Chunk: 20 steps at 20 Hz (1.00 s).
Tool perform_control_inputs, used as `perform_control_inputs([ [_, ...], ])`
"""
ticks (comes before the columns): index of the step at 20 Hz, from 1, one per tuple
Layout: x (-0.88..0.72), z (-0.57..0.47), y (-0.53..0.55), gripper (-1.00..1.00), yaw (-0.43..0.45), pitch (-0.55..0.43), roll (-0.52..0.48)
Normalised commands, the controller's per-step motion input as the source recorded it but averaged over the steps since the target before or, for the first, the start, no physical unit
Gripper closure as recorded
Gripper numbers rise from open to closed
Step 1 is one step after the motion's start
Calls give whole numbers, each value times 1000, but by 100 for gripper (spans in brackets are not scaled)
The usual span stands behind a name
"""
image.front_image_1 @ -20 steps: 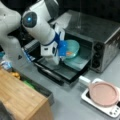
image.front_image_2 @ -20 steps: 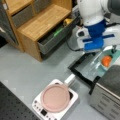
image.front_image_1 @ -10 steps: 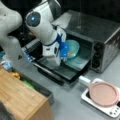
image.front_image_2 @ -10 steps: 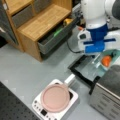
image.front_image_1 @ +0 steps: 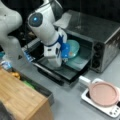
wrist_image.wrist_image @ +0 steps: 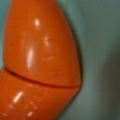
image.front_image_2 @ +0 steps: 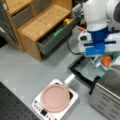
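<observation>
- At the mouth of the open toaster oven, the white-and-blue gripper [image.front_image_1: 67, 51] hangs over a pale teal round plastic bowl [image.front_image_1: 73, 47]; its jaws are spread wide.
- In the wrist view a glossy orange plastic toy carrot [wrist_image.wrist_image: 40, 62] fills most of the frame, lying against the bowl's teal surface [wrist_image.wrist_image: 100, 50]; a thin dark seam runs across the carrot.
- In a front view the same orange piece [image.front_image_2: 106, 60] shows just below the blue block of the gripper [image.front_image_2: 96, 48], beside the oven.
- The bowl sits on the dark lowered door [image.front_image_1: 62, 71] of a brushed-steel toaster oven [image.front_image_1: 100, 32] with black knobs on its front.
- Near the oven, toward a front view's bottom right, a pink round flat pan with a white handle [image.front_image_1: 103, 93] rests on a small white square hotplate [image.front_image_1: 110, 110]; it shows too in a front view [image.front_image_2: 55, 98].
- All of this stands on a plain grey tabletop [image.front_image_2: 30, 72].
- A light wooden shelf unit with grey drawers [image.front_image_2: 37, 25] stands well apart from the oven; its open drawer holds small yellow and green things.
- A black perforated board [image.front_image_2: 12, 107] borders the table at a front view's bottom left, and the background behind the oven is dark.
</observation>
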Motion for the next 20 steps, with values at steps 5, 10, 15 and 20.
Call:
perform_control_inputs([
  [5,-102,-55,41,-100,-40,-104,44],
  [10,-111,-31,13,100,-27,-81,81],
  [15,-102,-14,-8,100,-14,-53,132],
  [20,-83,-11,-32,100,1,-36,158],
])
